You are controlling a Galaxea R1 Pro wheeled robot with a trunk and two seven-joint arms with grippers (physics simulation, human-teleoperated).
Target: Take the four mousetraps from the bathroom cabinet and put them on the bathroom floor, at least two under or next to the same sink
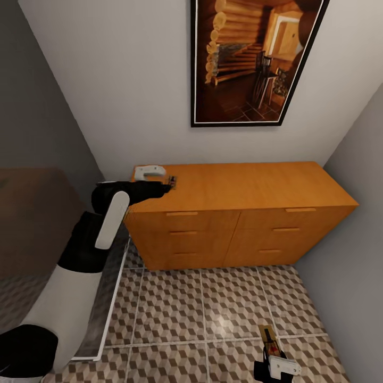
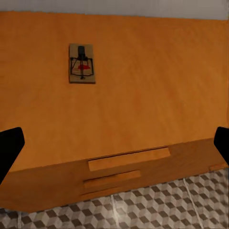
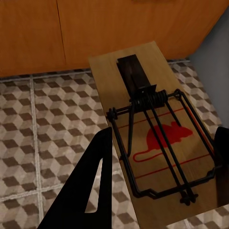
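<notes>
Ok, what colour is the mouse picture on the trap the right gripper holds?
Red, printed on the pale wooden mousetrap under dark metal wire. It shows best in the right wrist view.

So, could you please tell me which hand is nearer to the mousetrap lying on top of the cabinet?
Left. The left hand hovers over the cabinet top, facing that mousetrap. The right hand is low over the bathroom floor, gripping another mousetrap.
</notes>
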